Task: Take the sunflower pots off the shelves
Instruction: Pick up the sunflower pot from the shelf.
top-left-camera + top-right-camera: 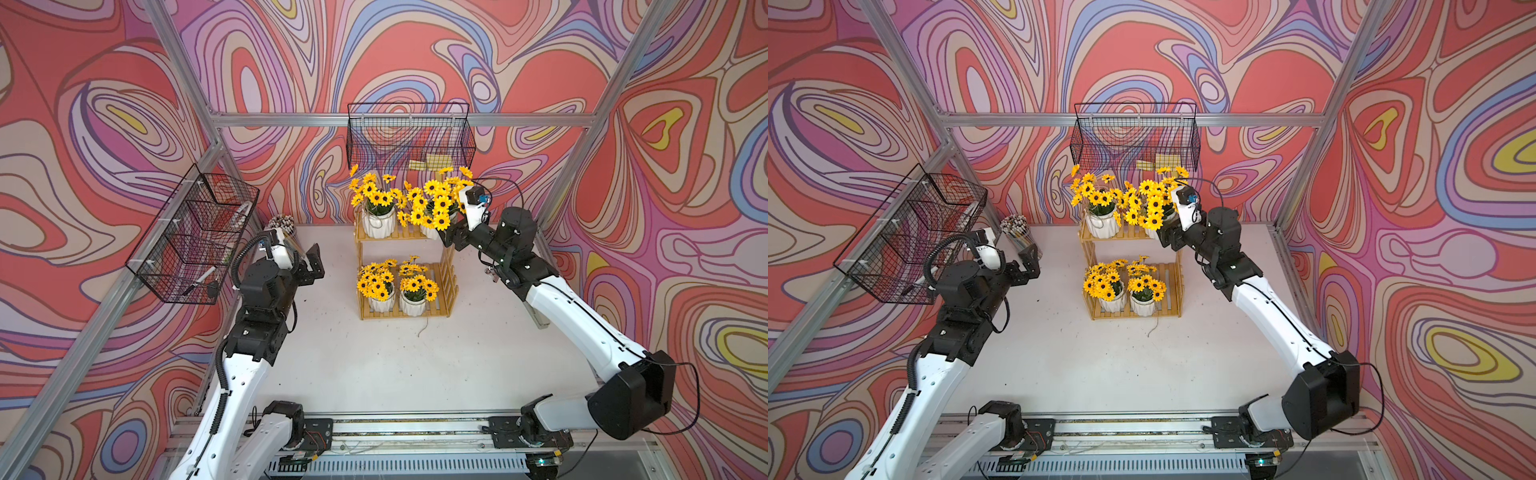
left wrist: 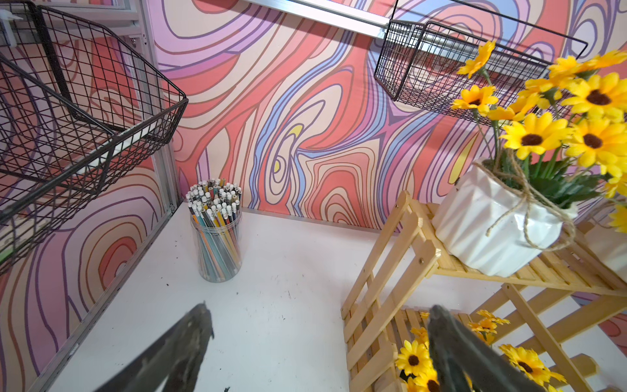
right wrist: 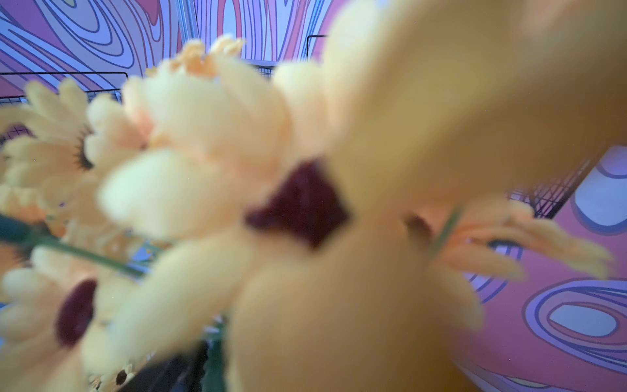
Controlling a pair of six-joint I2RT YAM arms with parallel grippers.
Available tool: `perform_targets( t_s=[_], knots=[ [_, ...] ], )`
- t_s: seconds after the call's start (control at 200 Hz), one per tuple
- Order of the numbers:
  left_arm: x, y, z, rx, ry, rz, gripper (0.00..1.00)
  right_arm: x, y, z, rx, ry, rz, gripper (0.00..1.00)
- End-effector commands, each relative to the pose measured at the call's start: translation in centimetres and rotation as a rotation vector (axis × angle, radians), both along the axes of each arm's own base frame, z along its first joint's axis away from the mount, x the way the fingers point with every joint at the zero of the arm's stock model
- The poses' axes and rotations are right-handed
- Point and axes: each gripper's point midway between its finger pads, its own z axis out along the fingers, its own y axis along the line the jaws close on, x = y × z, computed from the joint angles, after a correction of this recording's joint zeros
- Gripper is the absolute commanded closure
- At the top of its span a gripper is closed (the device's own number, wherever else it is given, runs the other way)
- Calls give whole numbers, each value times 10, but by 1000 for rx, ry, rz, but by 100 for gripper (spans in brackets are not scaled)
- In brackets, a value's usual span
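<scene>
Right gripper (image 1: 448,240) is at the right end of the top tier of the shelves (image 1: 446,270). Its jaws are set wide and it is pushed in under the blooms beside the top right pot (image 1: 429,232). The flowers hide the contact, so I cannot tell whether the jaws press on the pot or only flank it. In the right wrist view, blurred yellow petals and a dark flower centre (image 3: 302,203) fill nearly everything, and the gripper itself cannot be made out there.

Left gripper (image 1: 313,266) hovers over the counter (image 1: 374,374), left of the shelves and apart from them. Its jaws are wide with nothing between them. The left wrist view shows both dark fingers (image 2: 183,346) spread, the left one against bare counter and the right one against the bottom tier and its blooms.

All four pots sit on the shelves. The top left pot (image 1: 378,226) stands upright beside the top right one, with twine tied round its rim in a bow; the two bunches of blooms overlap. On the bottom tier the lower left pot (image 1: 381,302) and lower right pot (image 1: 412,305) stand upright side by side, close together.

A loose strand of twine (image 1: 423,328) lies on the counter just in front of the shelves. A clear cup of pencils (image 2: 217,244) stands in the back left corner, beyond the left gripper. One black wire basket (image 1: 409,137) hangs on the back wall above the shelves. Another wire basket (image 1: 191,237) hangs on the left wall.
</scene>
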Motion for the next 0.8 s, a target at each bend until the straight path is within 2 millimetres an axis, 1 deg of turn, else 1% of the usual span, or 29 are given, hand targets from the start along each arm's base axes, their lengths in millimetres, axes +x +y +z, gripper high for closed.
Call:
perform_targets(
  t_s=[0.0,0.175,0.426,0.606,0.791],
  knots=[
    [0,-1,12,-12,-40,-7,0,-23,5,36,51,-108,35,100],
    [1,-2,14,-10,-43,-12,0,-50,19,28,31,-93,81,100],
    [0,-5,22,-25,-56,-29,0,-88,31,19,61,-62,162,100],
    [0,-8,24,-41,-60,-42,0,-109,42,0,42,-24,243,100],
    [-3,-12,30,-62,-71,-66,0,-132,60,-20,56,20,320,100]
  ],
)
